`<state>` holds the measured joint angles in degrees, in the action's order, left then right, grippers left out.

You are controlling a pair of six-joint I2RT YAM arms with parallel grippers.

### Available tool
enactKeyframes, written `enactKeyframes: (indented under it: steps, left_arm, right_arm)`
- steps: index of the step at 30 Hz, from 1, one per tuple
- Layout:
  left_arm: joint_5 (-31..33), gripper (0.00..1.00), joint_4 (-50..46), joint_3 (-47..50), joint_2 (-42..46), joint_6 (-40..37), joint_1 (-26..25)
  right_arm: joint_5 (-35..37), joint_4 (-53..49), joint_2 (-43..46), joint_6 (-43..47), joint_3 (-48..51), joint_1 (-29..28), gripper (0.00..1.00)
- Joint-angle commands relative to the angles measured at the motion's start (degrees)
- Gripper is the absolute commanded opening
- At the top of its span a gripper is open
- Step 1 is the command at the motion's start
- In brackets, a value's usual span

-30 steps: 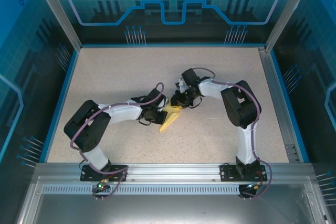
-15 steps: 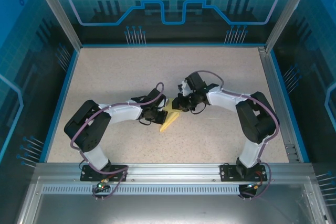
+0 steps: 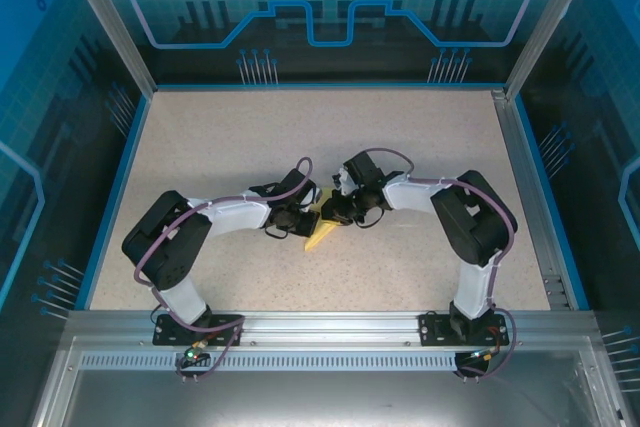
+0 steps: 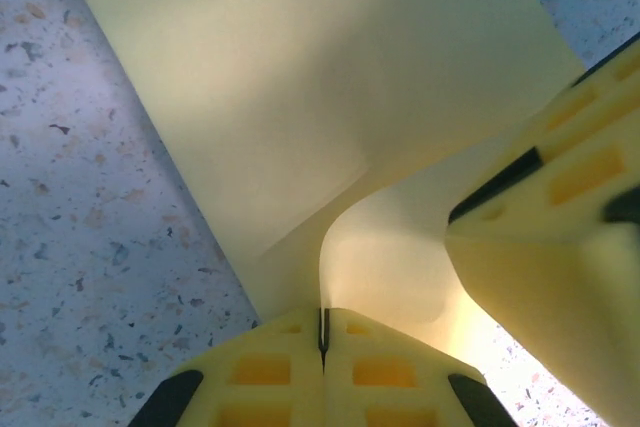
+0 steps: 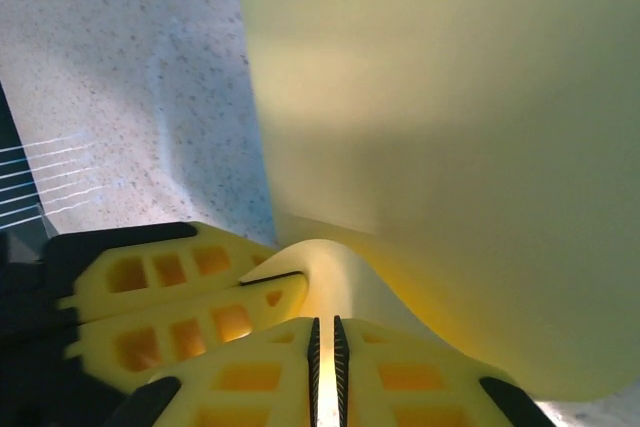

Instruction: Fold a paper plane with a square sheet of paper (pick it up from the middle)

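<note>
Left gripper (image 4: 322,332) has its yellow pads pressed flat together, with an edge of the square sheet of paper (image 4: 300,97) pinched in the seam between them. From that pinch the pale yellow paper curls up and spreads away over the speckled table (image 4: 80,197). Right gripper (image 5: 324,347) has its pads drawn in to a hairline slit, and a rounded bend of the sheet runs down into that slit, so it too looks clamped on the paper rather than empty. Seen from above, both grippers meet over the middle of the table, just beside one another. The sheet sits there between and beneath them, a narrow pointed wedge whose tip aims toward the table's near edge, slightly left. Judging by that shape, the early folds are in: the sheet is not a flat square but a slim, layered form with a nose. The step in hand seems to be a further lengthwise fold, and the soft curl in both wrist views suggests that crease is not yet pressed flat. Flattening it and forming the wings appear to remain.
</note>
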<state>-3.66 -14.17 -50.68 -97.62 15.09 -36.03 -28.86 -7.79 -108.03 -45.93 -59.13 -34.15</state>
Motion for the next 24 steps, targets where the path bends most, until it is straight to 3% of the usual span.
enactKeyframes:
  steps: [1, 10, 18, 24]
  left_arm:
    - [0.5, 0.01, -0.5, 1.3, -1.7, 0.1, 0.5]
    - [1.0, 0.01, -1.3, 0.7, -3.0, -1.2, 0.5]
    - [0.6, 0.01, -1.2, 1.1, -2.9, -0.7, 0.5]
    - [0.7, 0.01, -1.3, 1.1, -3.0, -0.9, 0.4]
  right_arm:
    - [0.5, 1.2, -1.8, -0.2, 1.3, -0.4, 0.15]
    - [0.8, 0.7, -2.7, 0.4, 2.3, 0.7, 0.15]
    - [-1.2, 1.1, 2.3, 0.8, 2.0, 2.6, 0.16]
    - [-2.2, 2.6, -0.6, 0.9, 2.7, 4.1, 0.16]
